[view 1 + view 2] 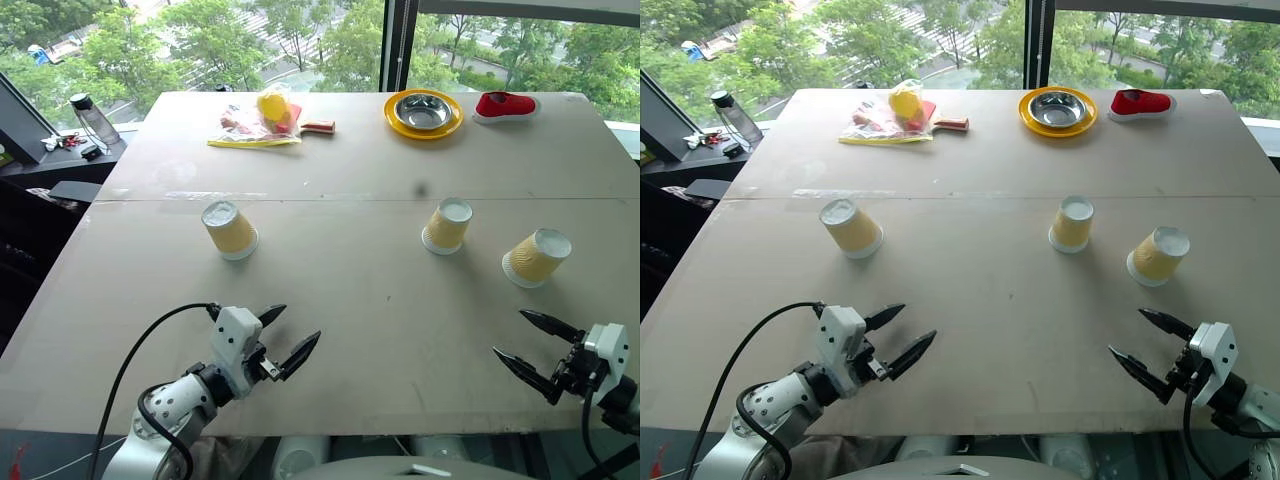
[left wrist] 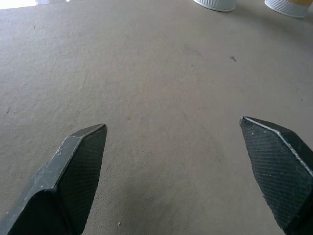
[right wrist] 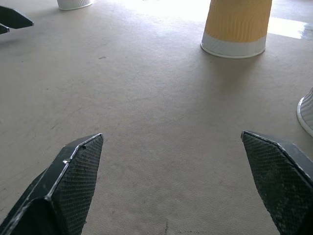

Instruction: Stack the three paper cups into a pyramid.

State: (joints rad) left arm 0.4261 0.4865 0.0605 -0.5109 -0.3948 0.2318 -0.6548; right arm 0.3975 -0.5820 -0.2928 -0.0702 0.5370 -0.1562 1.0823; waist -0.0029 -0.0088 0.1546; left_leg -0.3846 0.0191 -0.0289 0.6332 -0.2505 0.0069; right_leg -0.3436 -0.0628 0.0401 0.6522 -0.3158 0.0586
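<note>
Three yellow-tan paper cups stand upside down and apart on the beige table: one at the left, one in the middle and one at the right. My left gripper hovers open near the front edge, well short of the left cup, with nothing between its fingers. At the front right my right gripper is open and empty too, just in front of the right cup. In the right wrist view the middle cup stands ahead of the open fingers.
At the back of the table lie a steel bowl on a yellow plate, a red shoe and a yellow packet with a paddle. A bottle stands on a ledge beyond the table's left side.
</note>
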